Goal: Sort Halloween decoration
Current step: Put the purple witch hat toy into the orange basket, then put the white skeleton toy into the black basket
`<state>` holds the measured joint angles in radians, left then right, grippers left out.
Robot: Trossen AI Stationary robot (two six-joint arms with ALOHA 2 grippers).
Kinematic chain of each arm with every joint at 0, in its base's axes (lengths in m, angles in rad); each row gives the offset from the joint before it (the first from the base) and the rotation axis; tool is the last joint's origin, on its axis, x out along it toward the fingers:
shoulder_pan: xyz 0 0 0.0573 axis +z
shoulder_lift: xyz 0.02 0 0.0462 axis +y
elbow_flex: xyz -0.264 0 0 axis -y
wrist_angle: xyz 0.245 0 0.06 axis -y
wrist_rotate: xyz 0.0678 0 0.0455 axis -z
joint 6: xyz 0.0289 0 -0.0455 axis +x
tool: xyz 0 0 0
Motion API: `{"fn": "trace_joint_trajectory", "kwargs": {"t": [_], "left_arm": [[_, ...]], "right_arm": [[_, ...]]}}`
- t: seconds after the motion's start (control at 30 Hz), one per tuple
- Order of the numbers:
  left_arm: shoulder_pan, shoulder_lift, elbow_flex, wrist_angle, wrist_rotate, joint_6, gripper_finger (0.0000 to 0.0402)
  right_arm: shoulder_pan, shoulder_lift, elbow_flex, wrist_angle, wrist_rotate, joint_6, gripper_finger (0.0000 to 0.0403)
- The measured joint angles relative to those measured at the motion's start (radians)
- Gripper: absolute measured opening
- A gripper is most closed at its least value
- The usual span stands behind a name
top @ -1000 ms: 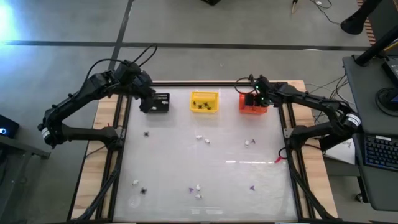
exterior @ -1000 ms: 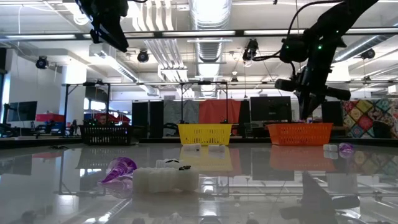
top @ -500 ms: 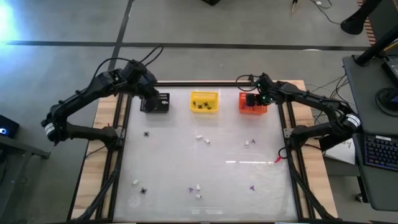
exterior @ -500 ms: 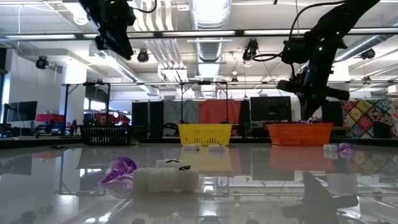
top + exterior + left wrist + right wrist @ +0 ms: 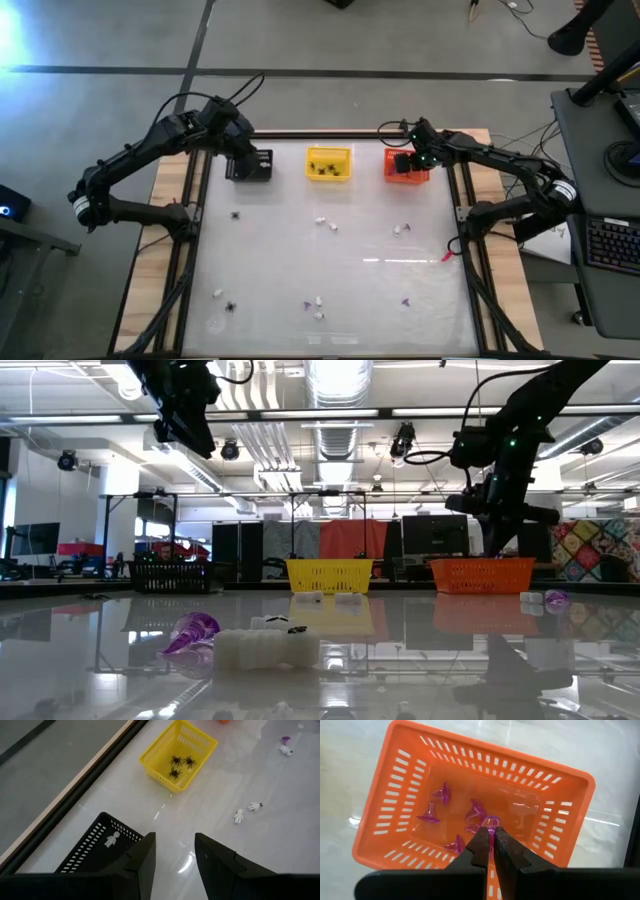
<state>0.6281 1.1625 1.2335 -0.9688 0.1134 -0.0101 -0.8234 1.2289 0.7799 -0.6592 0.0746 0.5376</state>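
My right gripper [image 5: 490,834] hangs over the orange basket [image 5: 570,776] at the table's far right and is shut on a purple bit [image 5: 491,823]. Several more purple bits [image 5: 431,813] lie on that basket's floor. My left gripper [image 5: 174,842] stands open with nothing between its fingers, above the black basket [image 5: 90,851], which holds a white figure [image 5: 111,840]. The yellow basket [image 5: 179,751] between them holds four black spiders [image 5: 179,765]. From above, the left gripper [image 5: 243,160] and the right gripper [image 5: 410,163] both show at the far edge. My right gripper pinches the purple bit between its two fingertips [image 5: 481,840]. The bit's rounded end [image 5: 492,822] pokes out beyond the tips. The fingers come from above, slanting down into the orange basket's opening. The bit is clear of the basket's floor.
Loose trinkets lie on the glossy table: white bits [image 5: 321,221] [image 5: 398,230] in the middle, a spider [image 5: 236,213] at the left, and more white, purple and spider pieces [image 5: 318,302] [image 5: 406,301] [image 5: 231,307] near the front edge. A red-handled tool [image 5: 448,257] lies at the right edge.
My left gripper has shifted a little down and toward the black basket, then held still, its fingers staying open. My right gripper has rolled slightly about its own pointing line above the orange basket, still shut on the purple bit.
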Motion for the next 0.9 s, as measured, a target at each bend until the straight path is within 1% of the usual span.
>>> {"fn": "trace_joint_trajectory", "kwargs": {"t": [0.3, 0.57, 0.73, 0.8, 0.9], "left_arm": [[0.0, 0.001, 0.0, -0.004, 0.0, -0.003, 0.0119], [0.0, 0.001, 0.0, -0.007, 0.0, -0.008, 0.0119], [0.0, 0.001, 0.0, -0.031, 0.003, -0.019, 0.0119], [0.0, 0.001, 0.0, -0.046, 0.016, -0.034, 0.0119], [0.0, 0.001, 0.0, -0.059, 0.075, -0.04, 0.0119]], "right_arm": [[0.0, 0.0, 0.0, 0.0, 0.004, -0.018, 0.0015], [0.0, 0.0, 0.0, 0.014, 0.004, -0.018, 0.007], [0.0, -0.003, 0.001, 0.022, 0.004, -0.018, 0.0096], [0.0, -0.003, 0.013, 0.02, 0.003, -0.018, 0.0102], [0.0, -0.004, 0.049, 0.02, -0.004, -0.018, 0.0108]]}}
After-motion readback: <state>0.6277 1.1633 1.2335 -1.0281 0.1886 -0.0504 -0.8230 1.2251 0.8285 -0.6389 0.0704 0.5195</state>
